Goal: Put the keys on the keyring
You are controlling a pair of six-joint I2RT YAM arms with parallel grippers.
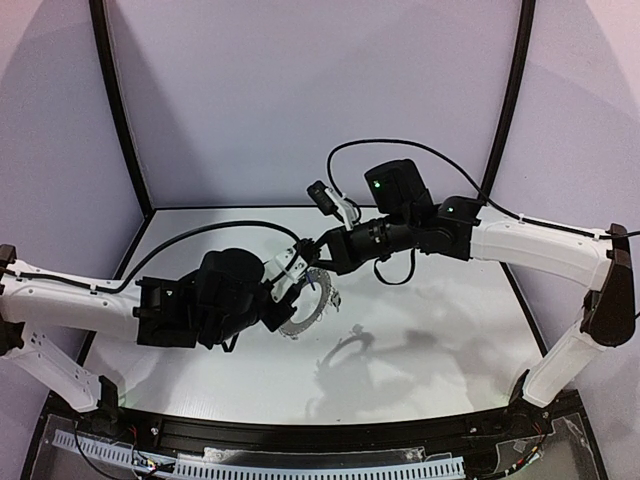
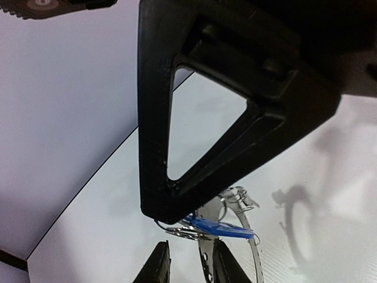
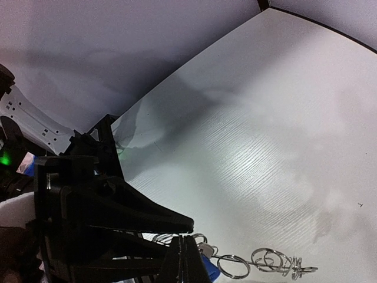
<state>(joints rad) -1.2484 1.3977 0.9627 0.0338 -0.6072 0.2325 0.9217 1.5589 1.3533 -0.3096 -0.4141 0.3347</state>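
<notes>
The keyring [image 1: 318, 308] is a flat silvery ring held above the white table, between both grippers. My right gripper [image 1: 318, 258] is shut on the key with the blue tag [image 2: 221, 227], which sits at its fingertip right above the ring. The tag [image 3: 207, 272] shows just under the shut right gripper [image 3: 188, 233]. Thin metal pieces [image 2: 182, 231] lie below the tag; I cannot tell if they are the second key. My left gripper [image 2: 191, 244] stands open, with the ring's band [image 2: 205, 262] between its fingers, beside the right-hand one. Wire loops [image 3: 234, 266] dangle from the ring.
The white table [image 1: 440, 340] carries the ring's shadow [image 1: 345, 352] in front of the grippers. Black frame poles [image 1: 118, 100] rise at the back left and right. A black cable [image 1: 400, 150] arcs over the right arm. The table's dark near edge [image 1: 320, 430] runs along the bottom.
</notes>
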